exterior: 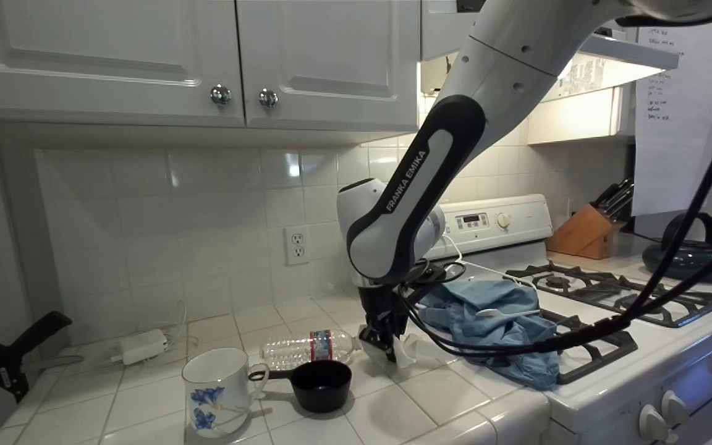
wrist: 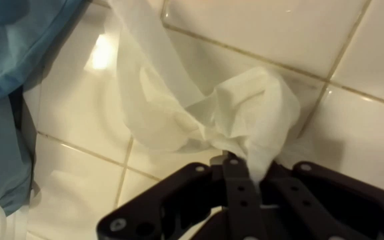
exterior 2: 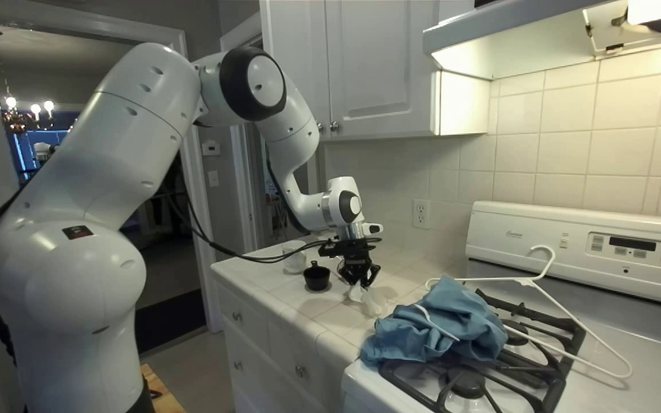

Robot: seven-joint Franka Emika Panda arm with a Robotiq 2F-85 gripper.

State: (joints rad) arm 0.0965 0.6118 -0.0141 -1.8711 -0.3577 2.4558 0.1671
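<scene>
Wrist view: thin white tissue [wrist: 252,113] pinched in the gripper [wrist: 258,168]

Tissue looks soft and matte, thin enough to let some light through. Bunched into a puckered knot at the fingertips; beyond that, a looser sheet and one long, flattened fold run toward the top edge. Counter [wrist: 65,116] beneath: glossy white tiles, brownish grout lines, a bright reflection.

Gripper black, hard, angular links with visible screws. Fingers [wrist: 240,190] close together, the narrow gap filled by a twist of tissue. Firm grasp, close over the counter; whether the lower folds touch the tiles, cannot tell.

Nearby, in an exterior view: clear ribbed plastic bottle [exterior: 288,352] on its side, red-and-blue label, near the gripper. In front of it, a round black cup [exterior: 322,395], smooth-walled, straight handle. Next to that, a glossy white mug [exterior: 217,386] with blue flowers. In both exterior views, wrinkled blue cloth [exterior 2: 439,321] lies heaped on the edge of the white stove [exterior 2: 646,332], a slim white hanger [exterior 2: 528,281] partly hidden by it.
</scene>
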